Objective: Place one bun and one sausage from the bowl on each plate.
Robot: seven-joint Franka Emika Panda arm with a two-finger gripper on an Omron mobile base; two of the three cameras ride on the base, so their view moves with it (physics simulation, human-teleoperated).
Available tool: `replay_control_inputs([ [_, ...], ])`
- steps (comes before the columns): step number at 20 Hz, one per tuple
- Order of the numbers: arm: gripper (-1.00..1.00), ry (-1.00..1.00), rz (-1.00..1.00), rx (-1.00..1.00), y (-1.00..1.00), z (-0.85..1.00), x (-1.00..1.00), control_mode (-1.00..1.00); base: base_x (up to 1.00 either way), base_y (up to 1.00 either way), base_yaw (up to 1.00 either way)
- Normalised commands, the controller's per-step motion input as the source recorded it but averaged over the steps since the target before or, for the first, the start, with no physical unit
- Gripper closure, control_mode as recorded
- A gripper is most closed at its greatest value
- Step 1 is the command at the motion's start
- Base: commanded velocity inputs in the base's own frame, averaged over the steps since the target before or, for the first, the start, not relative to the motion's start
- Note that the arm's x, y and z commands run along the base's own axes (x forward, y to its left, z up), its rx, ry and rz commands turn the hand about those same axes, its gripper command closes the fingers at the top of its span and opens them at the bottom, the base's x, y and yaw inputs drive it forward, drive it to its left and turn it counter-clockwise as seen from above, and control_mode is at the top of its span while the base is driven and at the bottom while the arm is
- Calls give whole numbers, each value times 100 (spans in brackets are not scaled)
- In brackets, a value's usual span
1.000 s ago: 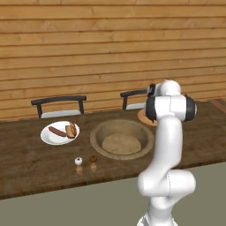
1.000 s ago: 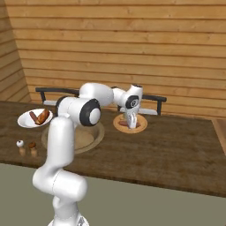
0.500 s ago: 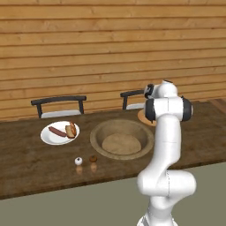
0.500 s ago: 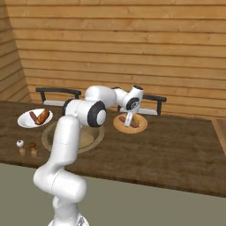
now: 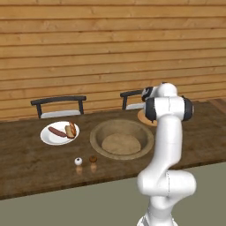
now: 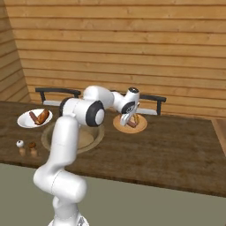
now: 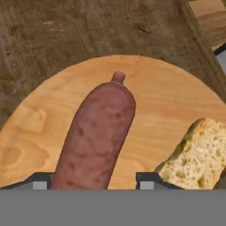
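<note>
Wide shallow round tan wooden bowl (image 5: 122, 139) is sitting mid-table on the dark brown wooden table (image 5: 26, 154), looking empty inside in both base views

Left of the bowl, flat round glossy white plate (image 5: 59, 133) is carrying one thin reddish-brown sausage (image 5: 56, 131) and one small tan-orange oblong bun (image 5: 70, 129), lying side by side and touching or nearly so

Right of and behind the bowl, a round tan wooden plate (image 6: 130, 124) is lying near the table's far edge; the white arm is reaching over the bowl to it, and the two-finger gripper (image 6: 126, 119) is pointing down onto this wooden plate

In the hand view a second reddish-brown sausage (image 7: 96, 134) is lying on the wooden plate (image 7: 39, 128), running between the two dark fingertips (image 7: 148, 180); the tips are standing apart on either side of its near end with a gap showing, so the pincer is sitting open around the sausage, not clamping it

A second bun with pale crumbly split face (image 7: 198, 154) is lying on the same wooden plate just beside the sausage, apart from it

In front of the bowl toward its left, a small white shaker (image 5: 78, 161) and small brown shaker (image 5: 93, 159) are standing close together

Behind the bowl, two dark-framed chairs (image 5: 59, 105) are standing against the wooden plank wall (image 5: 110, 48)
</note>
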Motion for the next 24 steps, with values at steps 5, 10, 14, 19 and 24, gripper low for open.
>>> replay_control_inputs([
  [5,-100,-23,-5,-3,13,7,-4,-100,0,0,0],
  [10,-100,-17,0,-6,17,63,-19,-100,0,0,0],
  [14,-100,-35,2,-17,18,100,-56,-100,0,0,0],
  [19,-100,-24,10,-34,58,100,-97,-100,0,0,0],
  [24,-100,-3,20,-28,58,100,-100,-100,0,0,0],
])
